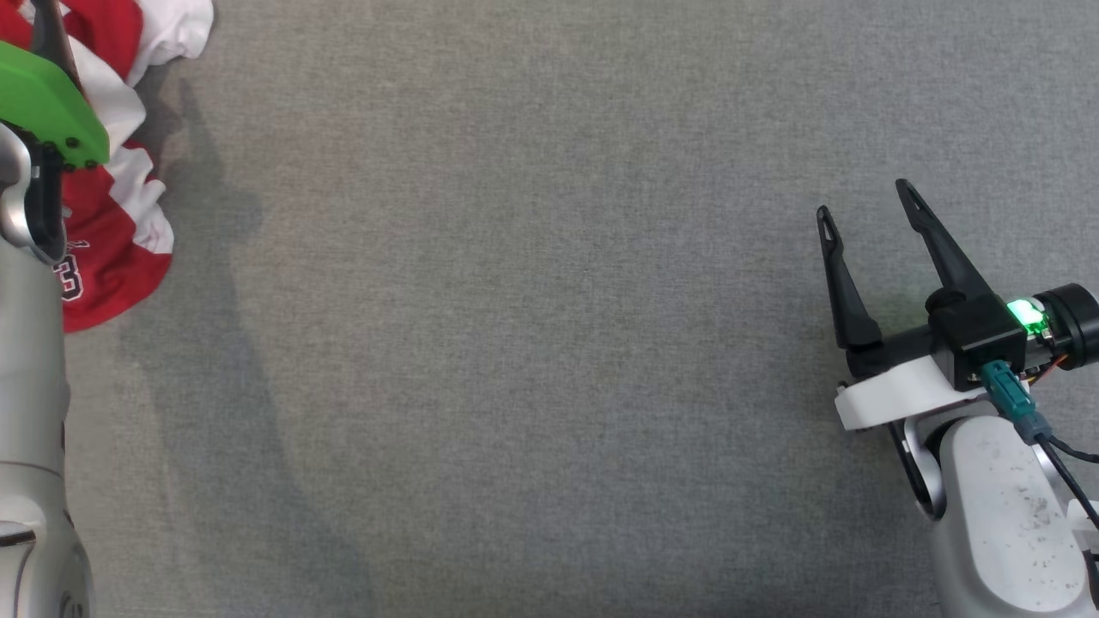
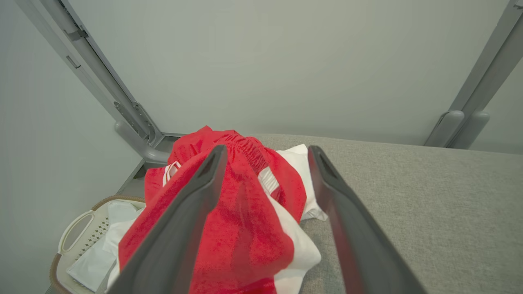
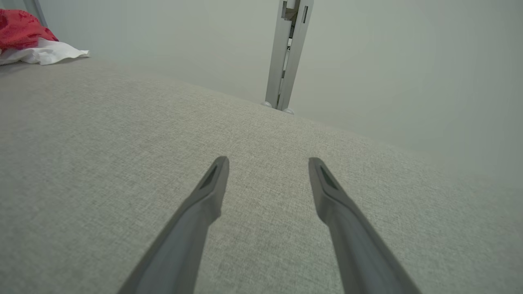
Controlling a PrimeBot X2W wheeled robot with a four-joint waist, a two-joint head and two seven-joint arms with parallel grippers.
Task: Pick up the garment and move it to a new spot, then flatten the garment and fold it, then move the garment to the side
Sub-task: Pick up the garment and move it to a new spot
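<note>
A crumpled red-and-white garment [image 1: 112, 257] lay bunched at the far left edge of the grey surface [image 1: 549, 343], with the left claw [image 2: 265, 151] spread wide over it. The right claw [image 1: 864, 199], also spread, hovered well apart at the right.

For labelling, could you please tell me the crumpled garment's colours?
The crumpled garment is red and white; see left wrist view.

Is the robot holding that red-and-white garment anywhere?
Nothing is held: the left gripper stands open by the garment, the right gripper open too.
</note>
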